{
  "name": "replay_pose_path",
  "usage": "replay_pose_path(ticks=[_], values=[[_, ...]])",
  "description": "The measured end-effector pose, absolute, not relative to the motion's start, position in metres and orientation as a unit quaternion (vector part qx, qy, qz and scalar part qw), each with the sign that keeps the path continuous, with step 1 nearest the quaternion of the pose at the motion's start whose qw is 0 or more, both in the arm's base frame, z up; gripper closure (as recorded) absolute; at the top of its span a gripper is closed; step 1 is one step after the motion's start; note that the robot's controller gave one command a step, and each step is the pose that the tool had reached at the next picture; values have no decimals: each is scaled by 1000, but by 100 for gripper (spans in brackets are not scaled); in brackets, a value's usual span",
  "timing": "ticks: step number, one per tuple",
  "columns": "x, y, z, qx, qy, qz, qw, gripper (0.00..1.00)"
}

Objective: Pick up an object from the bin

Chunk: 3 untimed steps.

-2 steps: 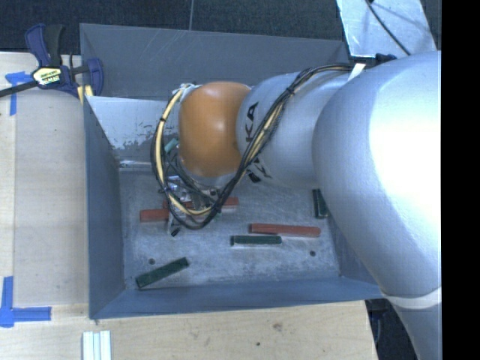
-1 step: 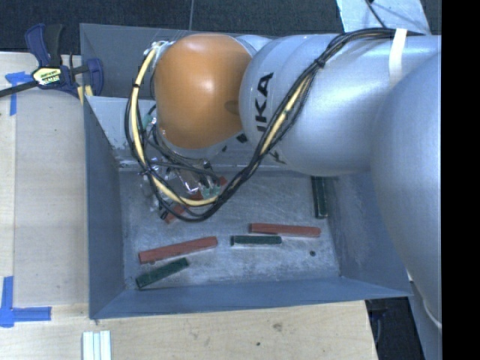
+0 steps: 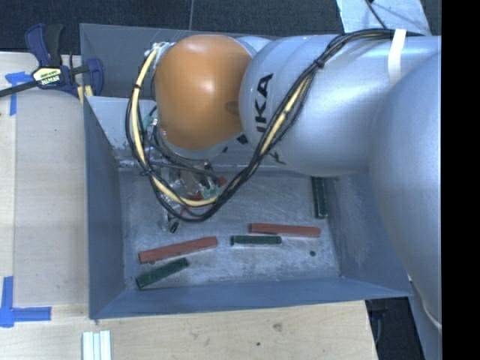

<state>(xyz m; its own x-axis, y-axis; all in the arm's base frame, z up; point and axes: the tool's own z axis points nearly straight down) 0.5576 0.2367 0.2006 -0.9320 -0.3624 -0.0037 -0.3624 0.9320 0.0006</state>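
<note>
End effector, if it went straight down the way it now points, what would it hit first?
Likely bare bin floor: the end effector hangs just behind the red-brown stick at the left, which it might clip; depth is unclear.

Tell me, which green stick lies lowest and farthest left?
The dark green stick just below the left red-brown stick; the other two green sticks lie farther right.

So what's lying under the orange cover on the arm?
Below the orange cover hang cables and the gripper, low over bare bin floor. Nearest lies a red-brown bar. The floor directly beneath the cover is hidden, so anything there can't be seen.
</note>
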Motion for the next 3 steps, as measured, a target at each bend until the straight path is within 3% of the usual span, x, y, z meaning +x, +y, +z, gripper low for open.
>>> replay_pose_path(ticks=[1, 2, 3], values=[[507, 172, 68, -399, 917, 0, -2, 0], [509, 174, 71, -398, 918, 0, 1, 100], [506, 182, 240, -425, 905, 0, 6, 100]])
